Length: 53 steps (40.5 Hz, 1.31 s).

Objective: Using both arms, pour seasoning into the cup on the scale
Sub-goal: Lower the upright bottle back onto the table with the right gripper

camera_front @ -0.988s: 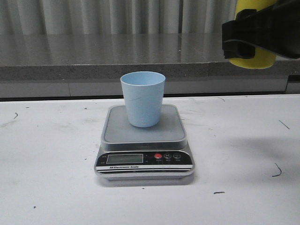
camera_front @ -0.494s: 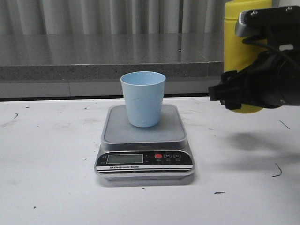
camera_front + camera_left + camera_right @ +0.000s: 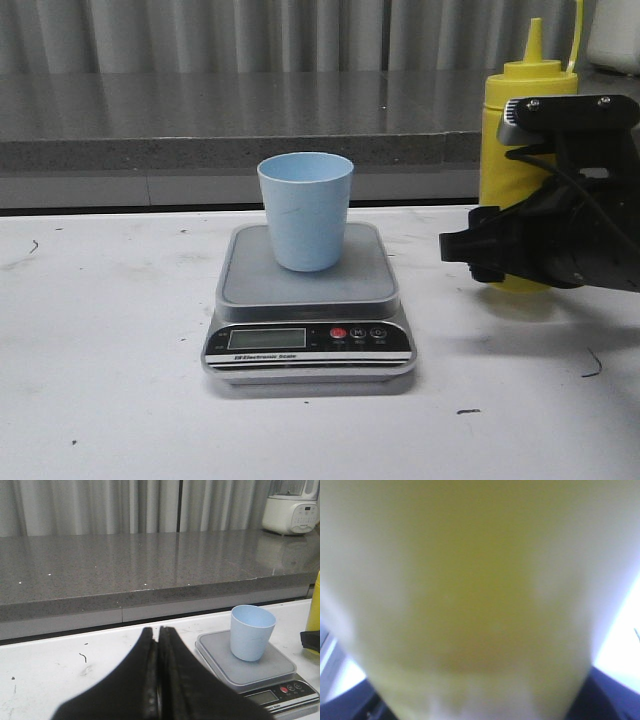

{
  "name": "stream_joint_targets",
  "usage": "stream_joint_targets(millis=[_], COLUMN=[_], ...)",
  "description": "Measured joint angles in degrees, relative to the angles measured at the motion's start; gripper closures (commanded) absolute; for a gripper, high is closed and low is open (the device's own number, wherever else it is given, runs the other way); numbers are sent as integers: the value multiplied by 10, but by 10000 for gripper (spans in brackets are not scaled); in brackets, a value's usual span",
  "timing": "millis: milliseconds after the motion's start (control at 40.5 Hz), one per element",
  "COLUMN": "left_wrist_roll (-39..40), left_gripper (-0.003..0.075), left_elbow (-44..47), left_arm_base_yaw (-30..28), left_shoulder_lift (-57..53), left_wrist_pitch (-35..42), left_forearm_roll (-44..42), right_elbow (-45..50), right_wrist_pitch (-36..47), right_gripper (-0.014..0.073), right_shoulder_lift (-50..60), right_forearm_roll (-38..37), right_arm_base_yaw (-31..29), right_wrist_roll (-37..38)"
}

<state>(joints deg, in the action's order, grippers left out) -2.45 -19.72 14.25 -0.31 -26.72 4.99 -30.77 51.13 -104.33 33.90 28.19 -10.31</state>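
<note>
- Step in hand, as judged: seasoning bottle (image 3: 527,150) upright at the right of the scale (image 3: 308,305), base at or just above the tabletop (image 3: 110,380) (contact hidden); cap off the nozzle and hanging on its tether; being set back down, pouring most likely done.
- Cup (image 3: 305,210) upright on the scale platform, well clear of the bottle; inside not visible from the front.
- Right gripper (image 3: 500,255) around the lower bottle body; fingers apparently clamped on it, though pad contact not visible.
- Left gripper (image 3: 157,680) off to the left, fingers pressed together, holding nothing.
- Next move, as judged: open the right gripper and let go of the bottle, leaving it upright beside the scale.
- Front view alone shows the nozzle; left wrist view alone shows the left fingers; right wrist view filled with blurred yellow, confirming closeness only.
</note>
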Motion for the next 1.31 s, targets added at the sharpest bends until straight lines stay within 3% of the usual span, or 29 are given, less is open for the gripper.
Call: stream_joint_targets(millis=[1309], left_wrist_roll=[0], left_gripper=[740], left_elbow=[0], left_arm_base_yaw=[0], left_shoulder_lift=[0], left_wrist_pitch=[0], left_forearm_roll=[0], right_elbow=[-5], right_wrist_pitch=[2], right_gripper=[326], right_shoulder_lift=[-36], right_forearm_roll=[-5], right_arm_base_yaw=[0], right_wrist_roll=[8])
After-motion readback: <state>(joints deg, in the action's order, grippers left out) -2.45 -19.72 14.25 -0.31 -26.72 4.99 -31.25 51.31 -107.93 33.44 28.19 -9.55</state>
